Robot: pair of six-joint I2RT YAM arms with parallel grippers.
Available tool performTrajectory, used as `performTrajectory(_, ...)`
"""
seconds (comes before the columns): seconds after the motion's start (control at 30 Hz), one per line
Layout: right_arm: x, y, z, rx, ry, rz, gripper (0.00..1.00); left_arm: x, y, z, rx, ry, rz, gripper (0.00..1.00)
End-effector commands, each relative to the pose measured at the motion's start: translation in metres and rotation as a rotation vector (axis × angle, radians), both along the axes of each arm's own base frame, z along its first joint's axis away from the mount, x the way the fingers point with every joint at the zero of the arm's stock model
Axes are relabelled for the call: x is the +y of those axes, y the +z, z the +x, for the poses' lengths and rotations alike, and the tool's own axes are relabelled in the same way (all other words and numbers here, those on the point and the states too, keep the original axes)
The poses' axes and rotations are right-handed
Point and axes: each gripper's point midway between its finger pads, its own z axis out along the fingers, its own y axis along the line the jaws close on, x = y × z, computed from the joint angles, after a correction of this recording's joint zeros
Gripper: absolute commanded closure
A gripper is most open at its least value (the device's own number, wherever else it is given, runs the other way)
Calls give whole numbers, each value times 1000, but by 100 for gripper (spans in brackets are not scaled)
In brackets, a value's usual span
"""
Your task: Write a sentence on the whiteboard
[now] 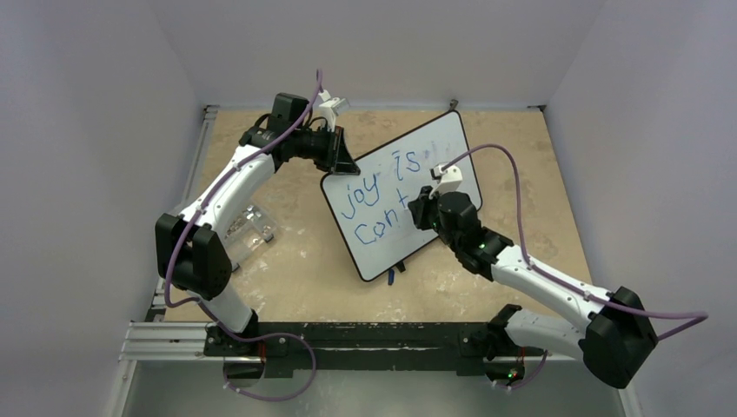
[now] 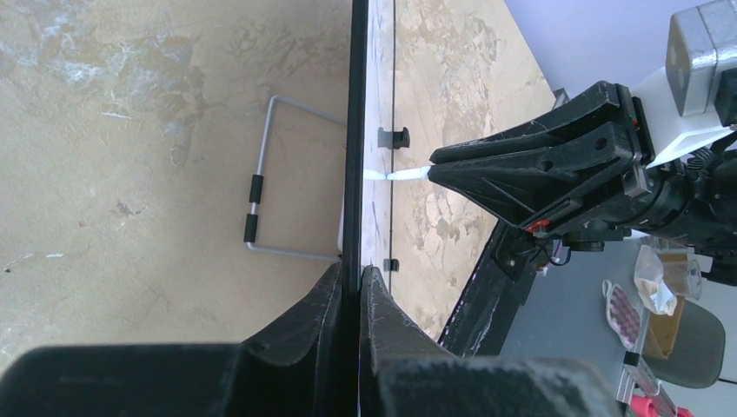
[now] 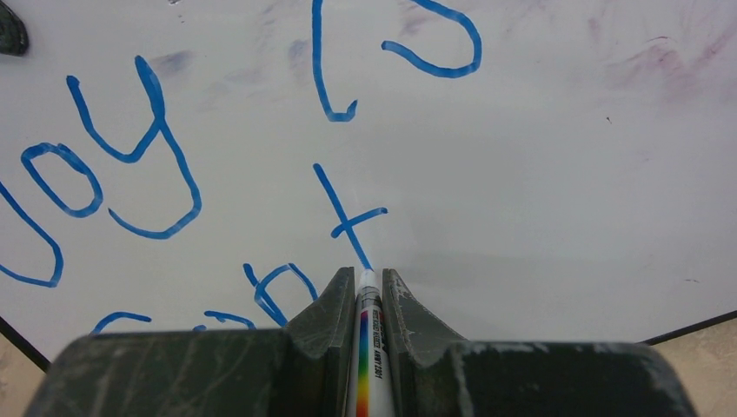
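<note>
The whiteboard (image 1: 448, 143) stands tilted in the middle of the table. Blue writing on it, the sentence (image 1: 380, 198), reads "joy is" with "cont" below. My left gripper (image 1: 341, 162) is shut on the board's upper left edge; in the left wrist view the black frame (image 2: 355, 130) runs edge-on between the left gripper's (image 2: 357, 271) jaws. My right gripper (image 1: 423, 214) is shut on a white marker (image 3: 368, 347) with a rainbow stripe. The marker's tip touches the whiteboard (image 3: 539, 174) at the foot of the "t" (image 3: 343, 217), right at the right gripper (image 3: 367, 274).
A wire stand (image 2: 261, 187) props the board from behind. A clear plastic holder (image 1: 248, 230) lies beside the left arm. A small blue object (image 1: 391, 276) sits at the board's near corner. Faint purple smudges (image 3: 660, 61) mark the board's right part. A black rail (image 1: 365, 339) spans the near edge.
</note>
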Motion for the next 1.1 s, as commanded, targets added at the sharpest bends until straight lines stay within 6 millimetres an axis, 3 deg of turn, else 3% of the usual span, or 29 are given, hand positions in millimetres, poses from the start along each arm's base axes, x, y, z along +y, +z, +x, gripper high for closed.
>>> performTrajectory(0.0,-7,-12,-3,25,-26,4,100,4,23,3,-146,-3,12,100)
performTrajectory(0.37,-21,-13,-4,16,-72,-39,100,4,23,3,-148,-3,14,100)
performTrajectory(1.07,-20,31,24,-81,-107,-102,100,5,23,3,-145,-2,15,100)
